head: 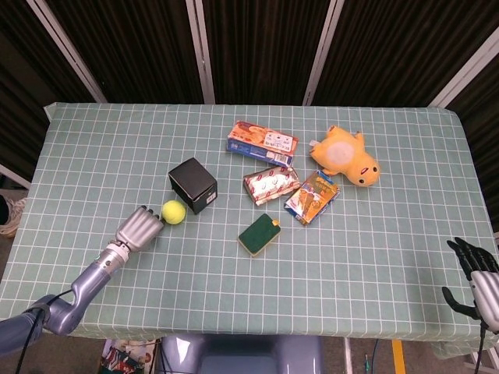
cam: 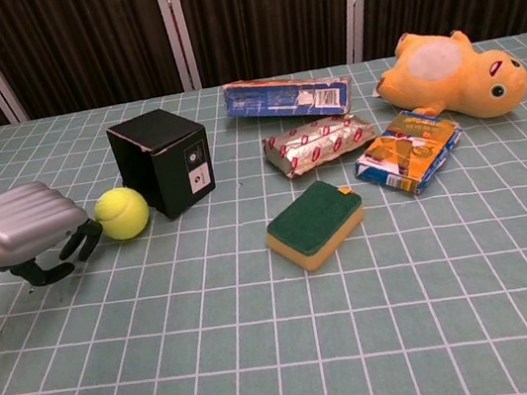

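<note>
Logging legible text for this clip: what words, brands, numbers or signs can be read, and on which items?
No text is readable in either view.
Biscuit box: print too small.
Silver packet: red pattern, no legible words.
Orange packet: lettering blurred.
Black box: white label, too small to read.
Ball, sponge, plush: no print seen.

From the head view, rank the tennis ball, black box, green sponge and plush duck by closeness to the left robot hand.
Measured from the left robot hand:
1. Tennis ball, right at its fingertips.
2. Black box, just behind the ball.
3. Green sponge, mid-table.
4. Plush duck, far right corner.
</note>
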Robot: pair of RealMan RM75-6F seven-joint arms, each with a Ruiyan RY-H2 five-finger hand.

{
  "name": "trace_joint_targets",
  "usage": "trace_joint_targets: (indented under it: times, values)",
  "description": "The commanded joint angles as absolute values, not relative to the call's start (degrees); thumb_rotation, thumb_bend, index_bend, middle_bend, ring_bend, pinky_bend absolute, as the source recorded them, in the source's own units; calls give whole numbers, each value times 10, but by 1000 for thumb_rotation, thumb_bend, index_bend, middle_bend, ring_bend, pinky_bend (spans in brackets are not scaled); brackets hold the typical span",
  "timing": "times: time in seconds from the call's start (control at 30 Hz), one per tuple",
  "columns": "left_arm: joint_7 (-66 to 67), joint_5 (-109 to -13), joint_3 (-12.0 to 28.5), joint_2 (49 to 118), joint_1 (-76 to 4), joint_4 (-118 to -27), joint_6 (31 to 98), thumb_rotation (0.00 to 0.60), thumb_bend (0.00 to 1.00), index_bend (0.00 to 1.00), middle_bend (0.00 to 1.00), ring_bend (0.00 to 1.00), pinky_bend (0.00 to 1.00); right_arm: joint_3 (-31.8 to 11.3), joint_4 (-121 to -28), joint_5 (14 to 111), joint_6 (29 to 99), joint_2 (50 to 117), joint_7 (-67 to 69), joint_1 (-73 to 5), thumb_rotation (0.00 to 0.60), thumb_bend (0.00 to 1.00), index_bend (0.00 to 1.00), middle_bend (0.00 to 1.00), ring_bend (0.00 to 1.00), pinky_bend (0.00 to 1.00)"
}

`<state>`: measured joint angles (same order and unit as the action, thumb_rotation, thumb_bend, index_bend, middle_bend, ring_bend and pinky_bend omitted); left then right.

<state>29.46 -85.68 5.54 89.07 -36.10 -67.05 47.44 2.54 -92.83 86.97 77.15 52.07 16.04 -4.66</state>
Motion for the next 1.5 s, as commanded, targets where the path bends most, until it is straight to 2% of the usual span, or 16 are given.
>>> trace_joint_targets:
  times: [0.03,0.57,0.73,0.87,1.03,1.17,1.33,1.43,1.5]
  values:
    - [291,-851,61,903,-378,-661,464,600,390,475,517,491,503,23,-932,863,771,520,157,-45,600,428,0,0,0,0]
    - [235,-858,65,933,-421,-612,472,600,390,446,472,463,497,16,-932,855,768,521,148,-45,600,428,0,0,0,0]
    - [226,-855,66,937,-429,-603,474,600,390,421,420,396,488,16,-933,857,770,519,147,-43,600,428,0,0,0,0]
    - [220,-856,64,940,-434,-597,481,600,389,413,404,380,467,15,-934,858,774,519,148,-41,600,427,0,0,0,0]
    - [218,-850,61,941,-437,-589,479,600,388,364,325,267,281,15,-935,862,780,517,149,-38,600,428,0,0,0,0]
    - [216,-844,59,942,-439,-586,474,600,388,317,250,176,240,16,-936,866,780,517,148,-38,600,428,0,0,0,0]
    - [216,-843,54,944,-438,-581,481,600,367,202,87,21,105,16,-936,864,778,517,145,-38,600,427,0,0,0,0]
    - [217,-842,50,945,-436,-580,485,600,358,122,10,0,36,16,-938,866,778,516,142,-38,600,428,0,0,0,0]
    - [215,-842,49,945,-434,-581,489,600,351,92,0,0,29,16,-939,867,779,516,141,-38,600,427,0,0,0,0]
